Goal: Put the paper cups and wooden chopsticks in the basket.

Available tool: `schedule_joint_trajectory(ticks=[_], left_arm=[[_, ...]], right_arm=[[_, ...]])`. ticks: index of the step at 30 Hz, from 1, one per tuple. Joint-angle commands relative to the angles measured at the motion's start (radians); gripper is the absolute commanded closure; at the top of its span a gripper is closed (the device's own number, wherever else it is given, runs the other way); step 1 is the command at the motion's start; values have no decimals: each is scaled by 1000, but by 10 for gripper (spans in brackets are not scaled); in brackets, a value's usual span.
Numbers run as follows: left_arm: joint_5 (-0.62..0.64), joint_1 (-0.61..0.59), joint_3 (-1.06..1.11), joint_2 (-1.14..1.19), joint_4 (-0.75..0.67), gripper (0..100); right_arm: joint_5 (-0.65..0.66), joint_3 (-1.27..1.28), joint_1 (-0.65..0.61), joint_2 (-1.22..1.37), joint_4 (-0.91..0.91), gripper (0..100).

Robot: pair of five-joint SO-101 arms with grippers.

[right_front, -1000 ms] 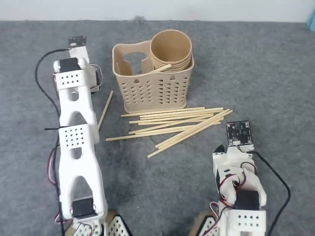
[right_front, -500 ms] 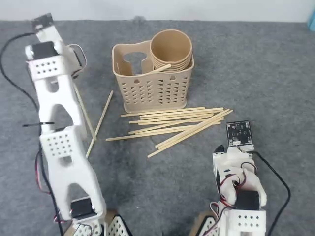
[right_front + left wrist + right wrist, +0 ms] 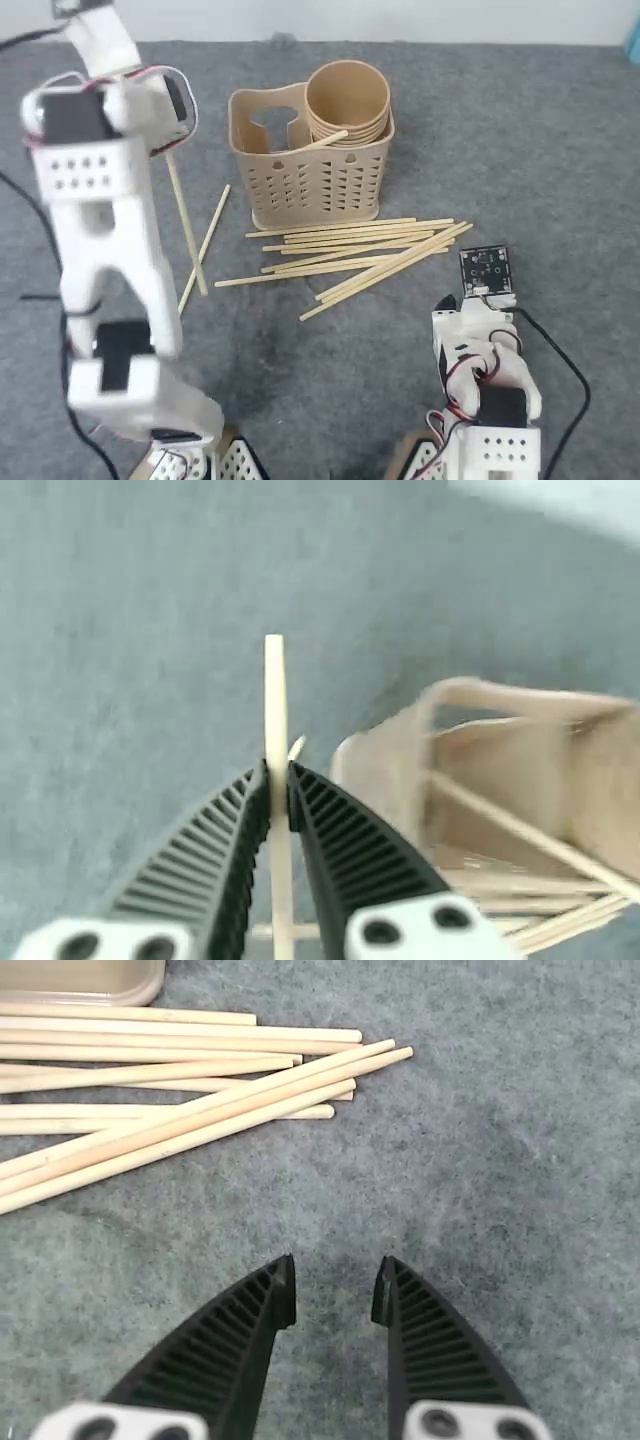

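Observation:
My left gripper (image 3: pixel 278 790) is shut on one wooden chopstick (image 3: pixel 274 705), held up to the left of the beige basket (image 3: pixel 470 750). From above, that chopstick (image 3: pixel 186 225) hangs slanting below the raised left arm (image 3: pixel 95 170). Stacked paper cups (image 3: pixel 347 98) sit in the right compartment of the basket (image 3: pixel 310 185), and one chopstick (image 3: pixel 322 142) leans inside it. A pile of several chopsticks (image 3: pixel 350 255) lies in front of the basket. My right gripper (image 3: pixel 333 1285) stands open above bare carpet, just short of the pile's ends (image 3: pixel 200 1090).
Another loose chopstick (image 3: pixel 210 230) lies on the grey carpet left of the basket. The right arm (image 3: pixel 487 370) rests low at the front right. The basket's left compartment (image 3: pixel 268 128) holds no cups.
The left arm has risen and swung up toward the camera, carrying the chopstick with it. The right arm has kept still.

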Motion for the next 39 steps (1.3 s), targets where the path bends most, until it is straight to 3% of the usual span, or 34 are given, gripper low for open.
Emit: schedule_joint_trajectory(ticks=[1, 16, 23, 28, 32, 39], left_arm=[[11, 46, 2, -184, -72, 989], [15, 112, 1, -253, -491, 988], [14, 198, 85, -281, -546, 988], [15, 199, 278, -404, -591, 988], [12, 192, 483, -505, -795, 988], [17, 206, 808, -565, -1320, 988]], right_arm=[[14, 18, -2, -16, 8, 854], [14, 18, -2, -16, 10, 854], [14, 18, -1, -16, 10, 854], [14, 18, -1, -16, 10, 854], [14, 18, -1, -16, 10, 854], [14, 18, -1, -16, 10, 854]])
